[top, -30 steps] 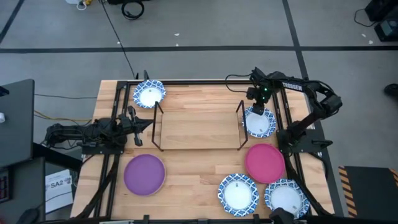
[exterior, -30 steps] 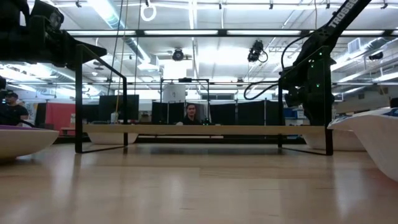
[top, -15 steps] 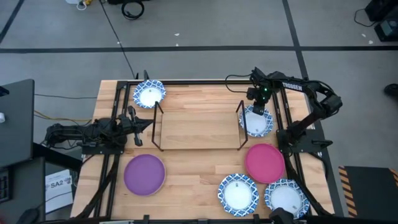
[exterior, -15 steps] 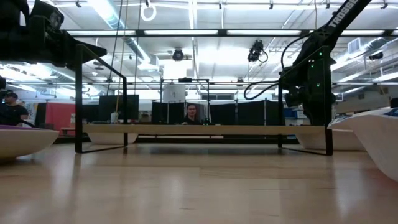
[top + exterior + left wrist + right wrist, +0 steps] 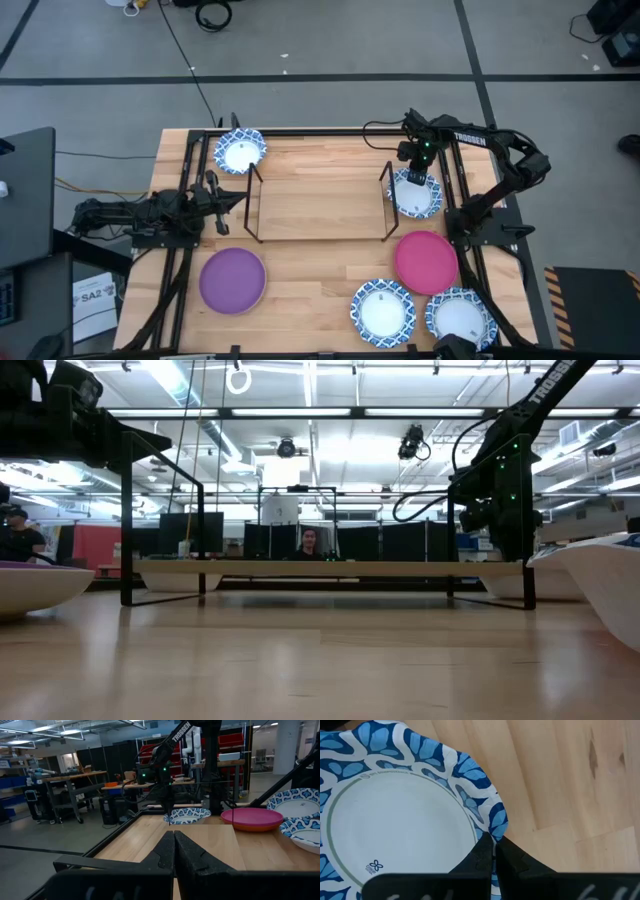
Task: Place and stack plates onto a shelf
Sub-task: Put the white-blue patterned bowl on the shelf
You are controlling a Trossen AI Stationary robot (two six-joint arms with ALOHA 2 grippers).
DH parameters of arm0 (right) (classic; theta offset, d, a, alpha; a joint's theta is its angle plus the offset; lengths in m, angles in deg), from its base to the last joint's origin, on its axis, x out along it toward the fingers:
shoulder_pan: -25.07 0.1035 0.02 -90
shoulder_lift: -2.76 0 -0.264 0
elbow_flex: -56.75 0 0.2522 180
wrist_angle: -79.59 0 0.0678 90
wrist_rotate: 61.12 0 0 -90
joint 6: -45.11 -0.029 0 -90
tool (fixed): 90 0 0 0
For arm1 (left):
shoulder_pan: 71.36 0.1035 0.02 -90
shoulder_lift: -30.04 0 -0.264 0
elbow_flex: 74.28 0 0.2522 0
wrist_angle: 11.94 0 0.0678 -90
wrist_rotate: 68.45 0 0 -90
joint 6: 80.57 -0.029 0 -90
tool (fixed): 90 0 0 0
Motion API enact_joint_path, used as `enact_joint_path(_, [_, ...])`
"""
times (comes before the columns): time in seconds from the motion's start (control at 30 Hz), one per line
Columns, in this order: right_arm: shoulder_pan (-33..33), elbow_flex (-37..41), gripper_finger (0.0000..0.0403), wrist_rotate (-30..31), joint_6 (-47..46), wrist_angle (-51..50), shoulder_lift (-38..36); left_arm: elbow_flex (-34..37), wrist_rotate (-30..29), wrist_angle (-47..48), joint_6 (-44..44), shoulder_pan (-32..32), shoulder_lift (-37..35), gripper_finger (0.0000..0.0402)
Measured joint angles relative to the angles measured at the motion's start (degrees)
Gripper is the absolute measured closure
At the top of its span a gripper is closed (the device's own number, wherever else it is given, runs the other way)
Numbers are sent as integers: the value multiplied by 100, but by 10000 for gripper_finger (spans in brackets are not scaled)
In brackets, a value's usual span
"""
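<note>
The shelf (image 5: 320, 205), black rods around a wooden board, stands mid-table. Just right of it a blue-and-white plate (image 5: 420, 198) lies on the table, and my right gripper (image 5: 412, 178) is shut on its far rim. Other plates lie flat on the table: blue-and-white at the far left (image 5: 240, 152), purple (image 5: 232, 280), magenta (image 5: 427, 262), and two blue-and-white at the near right (image 5: 382, 310) (image 5: 461, 318). Left of the shelf, my left gripper (image 5: 222, 205) is shut on nothing, its fingers (image 5: 167, 851) closed together. My right gripper pinches the patterned rim (image 5: 498, 826) of the blue-and-white plate between its two fingers (image 5: 481, 854), at the plate's far edge. The fingers come from above, pointing down. Whether the plate still rests flat on the table I cannot tell.
The shelf's black end rods (image 5: 388, 205) stand close to the held plate's left. The right arm's base and frame rails (image 5: 470, 215) run along the plate's right. A person (image 5: 309, 544) shows in the room behind the table.
My right gripper has shut on the plate's far rim without leaving its place. The plate has shifted only slightly.
</note>
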State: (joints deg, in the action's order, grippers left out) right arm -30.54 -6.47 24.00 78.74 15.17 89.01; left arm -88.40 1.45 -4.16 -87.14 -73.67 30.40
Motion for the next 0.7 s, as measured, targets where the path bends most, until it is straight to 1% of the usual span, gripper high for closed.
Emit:
enact_joint_path(0.23, [0,-552,392,410,-271,-505,0,0,-2,-2,0,-2,0,397])
enact_joint_path(0.33, [0,-920,392,515,-299,-744,0,0,-1,0,0,-1,0,397])
enact_joint_path(0.5, [0,-1601,392,900,-313,-1105,0,0,-1,0,0,0,-1,397])
enact_joint_path(0.7, [-1,-2405,393,1252,-410,-1295,0,0,0,0,0,-1,0,397])
